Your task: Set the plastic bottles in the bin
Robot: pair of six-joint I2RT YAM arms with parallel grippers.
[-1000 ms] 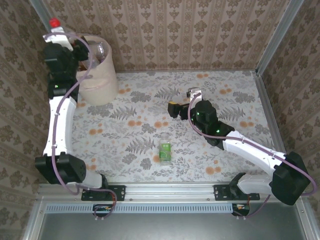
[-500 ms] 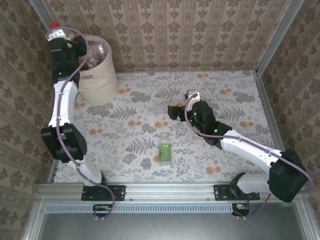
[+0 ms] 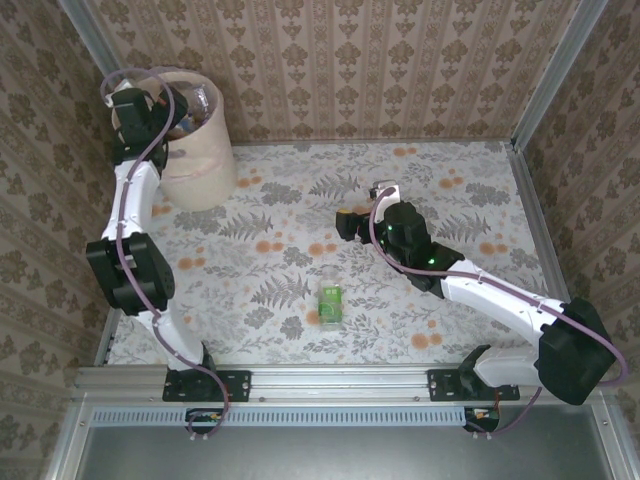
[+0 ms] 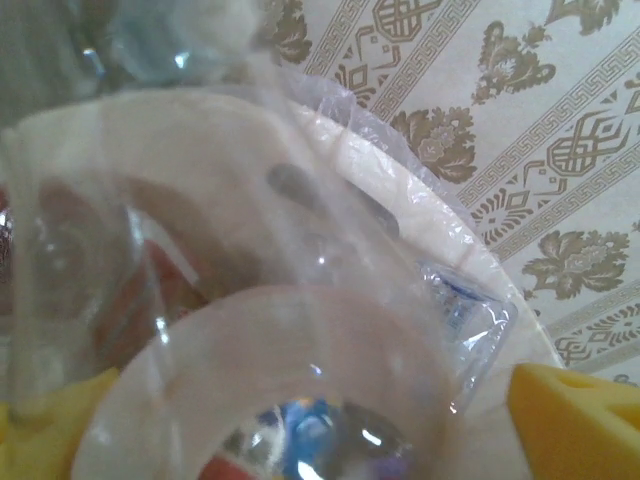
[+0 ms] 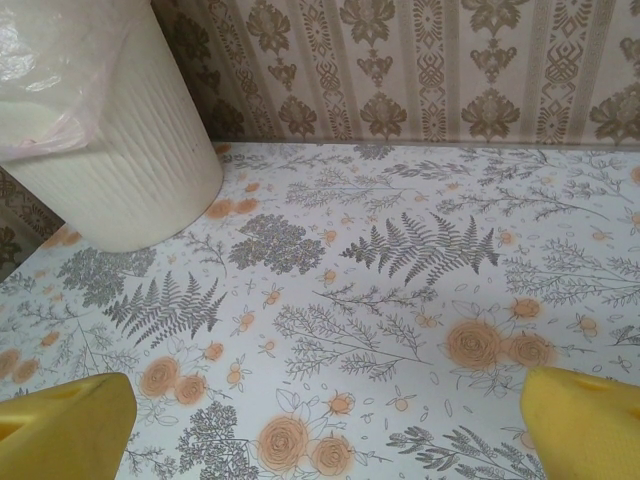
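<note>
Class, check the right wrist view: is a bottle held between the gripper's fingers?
No, the right gripper stands open, with bare floral table between its fingers.

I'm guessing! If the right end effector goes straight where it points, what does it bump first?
Probably the flowered table, since the right end effector tilts downward; the bin sits off to its left.

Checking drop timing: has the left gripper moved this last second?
Yes. The left gripper swung rightward in the top view, from left of the bin to over its rim.
</note>
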